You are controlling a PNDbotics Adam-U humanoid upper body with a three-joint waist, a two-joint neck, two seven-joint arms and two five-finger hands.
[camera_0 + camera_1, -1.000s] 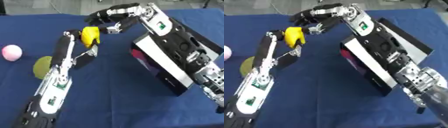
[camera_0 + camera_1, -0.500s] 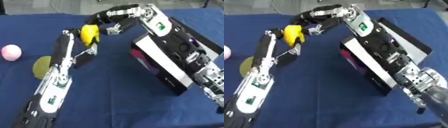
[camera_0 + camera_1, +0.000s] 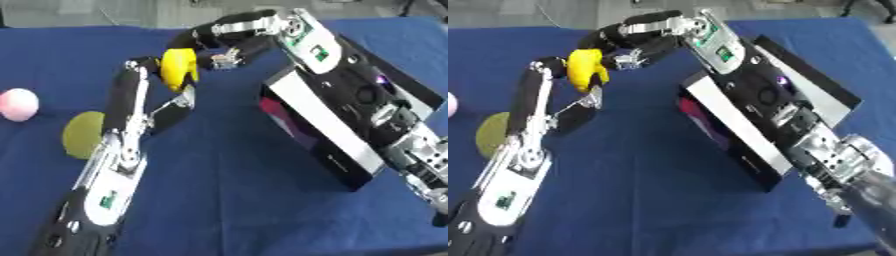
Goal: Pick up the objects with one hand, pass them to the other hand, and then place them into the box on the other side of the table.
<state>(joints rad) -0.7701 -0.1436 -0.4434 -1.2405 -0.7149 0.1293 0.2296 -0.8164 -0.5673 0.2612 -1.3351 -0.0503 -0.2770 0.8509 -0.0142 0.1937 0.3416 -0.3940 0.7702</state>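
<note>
Handover stage, by my read. Left hand [image 3: 179,97] is holding the yellow object [image 3: 178,69] up over the far middle of the table, fingers curled round it as far as I can make out; most of the hand is in plain view. Right hand [image 3: 210,46] is reaching in from the right, sitting just beside the yellow object on its right, fingers bent toward it. Can't tell if it's touching or gripping yet, so I'm not calling the transfer done.

Left to do, judging from the layout: finish the pass, then drop it into the box [image 3: 325,135], which is lying under the right forearm, well to the right of both hands. It's black with a white edge and a pink print on its near-left outer side; contents hidden.

Still waiting on the table: a pink ball [image 3: 17,104] and a flat olive-green round thing [image 3: 83,134], both off to the left of the left arm, apart from each other.

Surface is a blue cloth-covered table [image 3: 227,200]. Beyond its far edge, grey floor is showing, nothing else clear.
</note>
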